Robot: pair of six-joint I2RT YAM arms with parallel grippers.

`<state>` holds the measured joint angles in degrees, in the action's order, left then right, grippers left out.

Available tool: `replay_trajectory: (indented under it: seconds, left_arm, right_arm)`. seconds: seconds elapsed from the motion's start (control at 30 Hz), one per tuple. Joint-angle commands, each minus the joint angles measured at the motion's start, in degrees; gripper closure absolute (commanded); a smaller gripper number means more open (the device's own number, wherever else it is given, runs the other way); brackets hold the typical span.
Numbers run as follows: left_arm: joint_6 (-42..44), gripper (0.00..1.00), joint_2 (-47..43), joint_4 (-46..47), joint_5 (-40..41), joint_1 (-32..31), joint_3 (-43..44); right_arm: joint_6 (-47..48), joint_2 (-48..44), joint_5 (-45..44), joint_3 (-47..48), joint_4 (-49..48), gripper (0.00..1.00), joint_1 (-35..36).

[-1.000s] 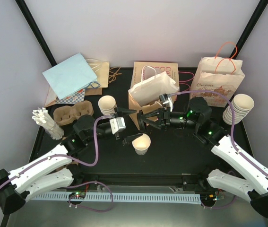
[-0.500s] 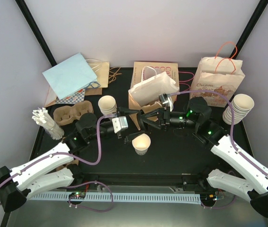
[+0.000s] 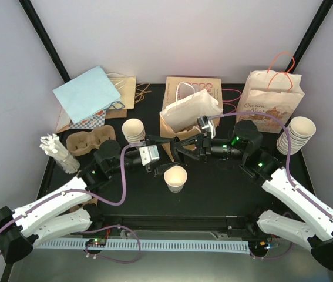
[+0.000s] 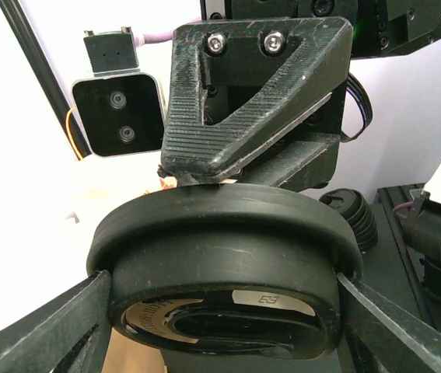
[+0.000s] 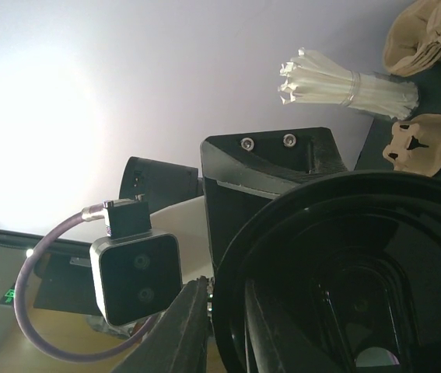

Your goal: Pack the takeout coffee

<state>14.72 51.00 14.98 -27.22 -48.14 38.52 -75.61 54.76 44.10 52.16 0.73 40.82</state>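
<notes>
Your left gripper [image 3: 162, 154] is clamped on the black lid [image 4: 220, 256], with a finger [image 4: 45, 330] pressed to each side of its rim. Your right gripper [image 3: 178, 151] meets it there, one finger against the lid's upper rim, but you cannot tell whether it grips. The cream cup [image 3: 175, 178] stands upright and uncovered on the table [image 3: 225, 188], just on the near side of both grippers.

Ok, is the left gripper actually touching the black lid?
Touching: in the left wrist view the left gripper has a finger pressed against each side of the black lid.
</notes>
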Motion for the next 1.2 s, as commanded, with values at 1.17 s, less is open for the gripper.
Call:
replay_trajectory:
  seconds: [1.17]
  left_arm:
    - [-20.34, 0.27, -12.09, -52.51, 11.71, -0.29, 10.13]
  right_arm:
    - [25.77, -3.99, -16.82, 5.09, 33.12, 0.55, 0.14]
